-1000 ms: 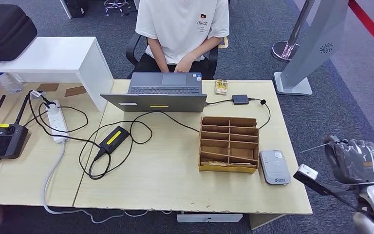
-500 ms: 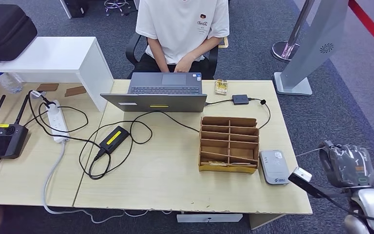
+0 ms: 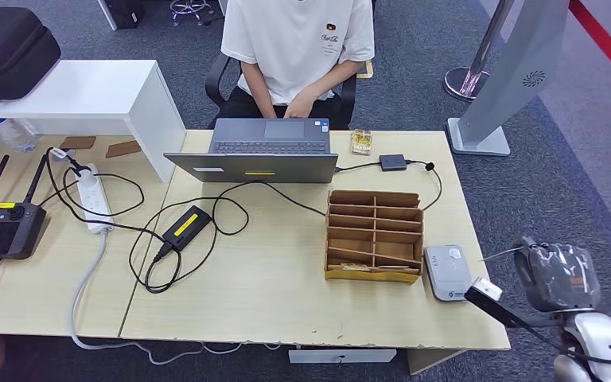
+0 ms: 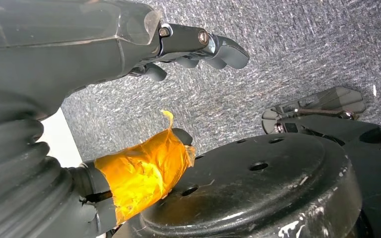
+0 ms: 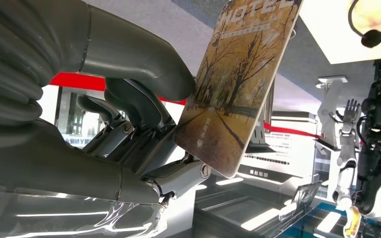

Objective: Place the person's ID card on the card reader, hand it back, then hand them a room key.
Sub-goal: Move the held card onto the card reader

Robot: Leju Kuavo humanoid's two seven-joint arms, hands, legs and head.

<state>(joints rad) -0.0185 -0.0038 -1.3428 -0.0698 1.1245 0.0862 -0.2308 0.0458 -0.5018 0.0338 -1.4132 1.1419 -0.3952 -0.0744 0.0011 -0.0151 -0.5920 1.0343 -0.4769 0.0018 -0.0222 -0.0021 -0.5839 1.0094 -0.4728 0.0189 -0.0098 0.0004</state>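
My right hand point(image 3: 558, 275) hangs off the table's right edge, just right of the grey card reader point(image 3: 449, 272) near the front right corner. It pinches a card point(image 5: 238, 84) printed with autumn trees and the word HOTEL between thumb and fingers point(image 5: 144, 106). In the head view the card point(image 3: 495, 255) is edge-on, a thin pale line pointing towards the reader. My left hand point(image 4: 178, 47) hangs over the carpet with its fingers apart and nothing in it. The person point(image 3: 298, 48) sits behind the table, hands in lap.
A wooden compartment box point(image 3: 374, 235) stands left of the reader. An open laptop point(image 3: 266, 151), its black power brick point(image 3: 185, 225), looping cables and a small adapter point(image 3: 392, 161) lie on the table point(image 3: 286, 294). A remote controller point(image 3: 0, 227) sits far left.
My right hand with the card has sunk lower and drifted left, closer to the table's right edge and the card reader. Nothing else has moved.
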